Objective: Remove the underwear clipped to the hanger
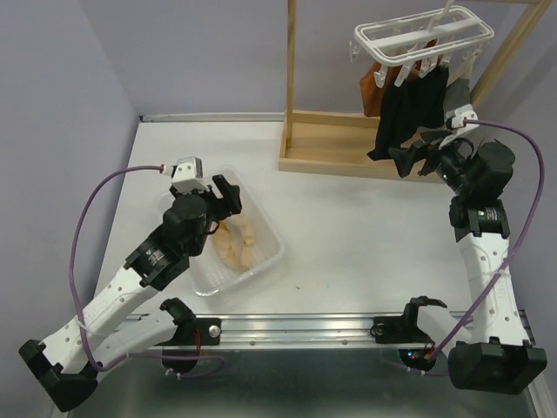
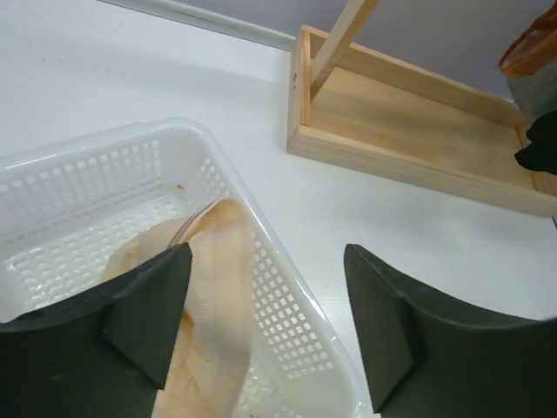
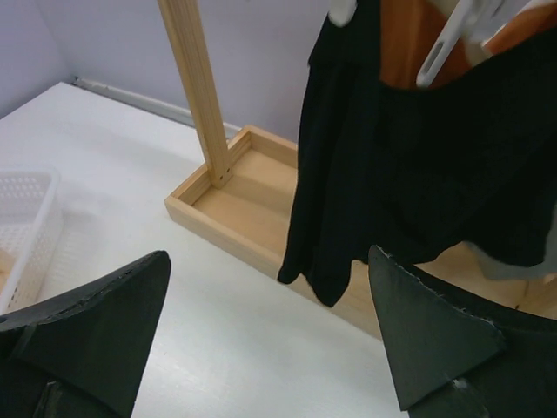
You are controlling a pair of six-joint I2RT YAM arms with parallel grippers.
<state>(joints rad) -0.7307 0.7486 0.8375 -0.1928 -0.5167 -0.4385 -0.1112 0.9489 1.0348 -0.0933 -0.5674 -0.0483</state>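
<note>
White counter (image 1: 348, 226), lilac walls behind. Wooden stand (image 1: 331, 144) sits far right. Hanger (image 1: 426, 35) hangs up top on it: white frame, pegs dangling.

Three pieces are clipped to the hanger:
- black piece (image 1: 409, 109) in the middle, hanging lowest
- orange piece (image 1: 376, 87) on its left, partly behind it
- grey piece (image 1: 457, 94) on its right

Right wrist view: black piece (image 3: 409, 174) fills the upper right, with its hem above the stand's base tray. Orange (image 3: 405, 43) shows at the top behind a white peg (image 3: 444, 43). A sliver of grey (image 3: 522, 261) shows at the right edge.

Cream piece (image 1: 237, 244) is off the hanger, crumpled in the basket (image 1: 270, 239), near left on the counter.

My left pincer (image 1: 228, 196) hovers over the basket's far corner, jaws spread, nothing between them. Left wrist view: cream piece (image 2: 218, 287) lies in the basket below and beside my left finger (image 2: 130, 322). Can't tell if that finger touches it. The basket's right rim runs through the gap between the fingers.

My right pincer (image 1: 404, 161) is up by the black piece's lower edge, jaws spread wide, pinching nothing. Right wrist view: the black piece hangs beyond the fingertips, and no contact is visible.
</note>
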